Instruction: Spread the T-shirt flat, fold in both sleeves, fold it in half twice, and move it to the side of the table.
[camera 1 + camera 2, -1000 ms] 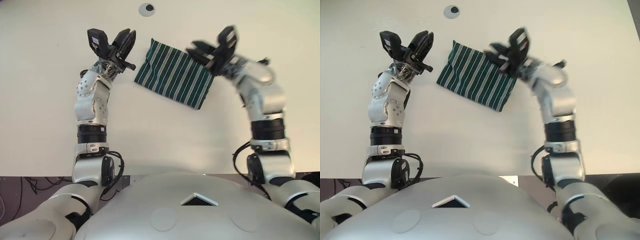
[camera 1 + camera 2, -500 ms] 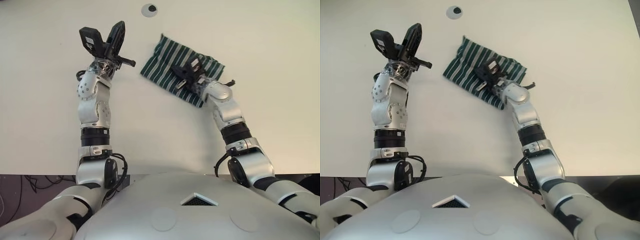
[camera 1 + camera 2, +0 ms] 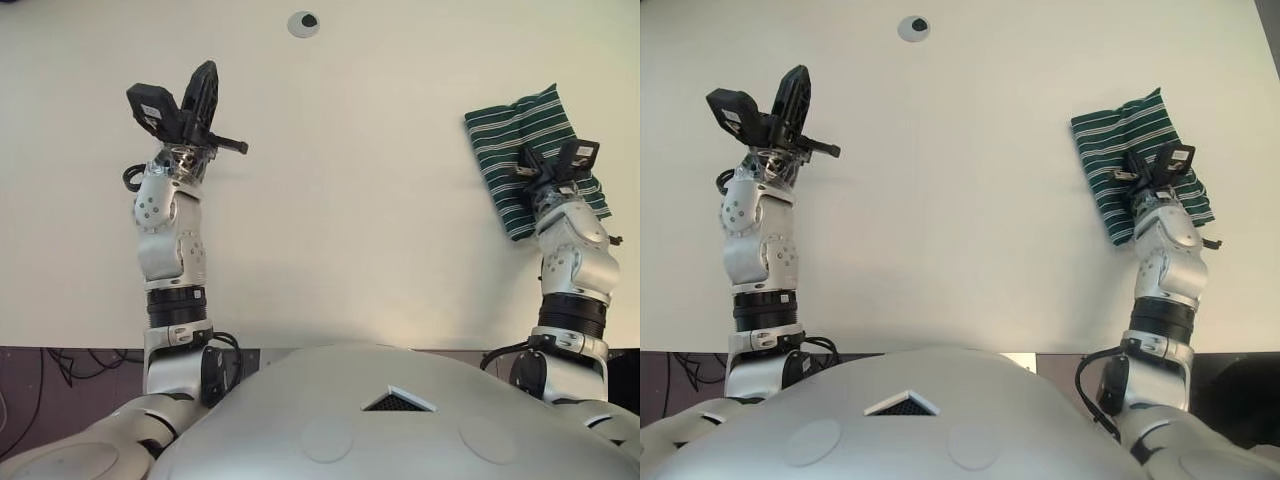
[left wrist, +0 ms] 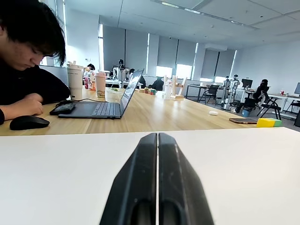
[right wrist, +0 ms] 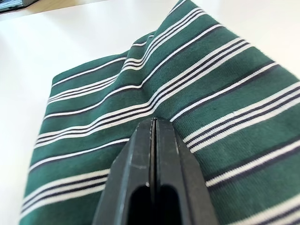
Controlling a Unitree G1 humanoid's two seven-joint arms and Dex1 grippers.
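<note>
The folded T-shirt (image 3: 520,125), dark green with white stripes, lies on the white table (image 3: 350,200) near its right side. My right gripper (image 3: 530,165) rests on the shirt's near half. In the right wrist view its fingers (image 5: 140,154) are shut, with a ridge of the striped cloth (image 5: 117,98) pinched at their tips. My left gripper (image 3: 205,80) is held up over the left part of the table, far from the shirt. Its fingers (image 4: 140,183) are pressed together with nothing in them.
A round cable grommet (image 3: 303,22) sits in the tabletop at the far middle. The table's right edge (image 3: 1265,60) runs close beyond the shirt. In the left wrist view a person at a laptop (image 4: 101,108) sits at another table behind.
My right gripper came down on the shirt, shut, and carried it from the table's middle to the right side. The left arm drifted left, and its fingers went from open to shut.
</note>
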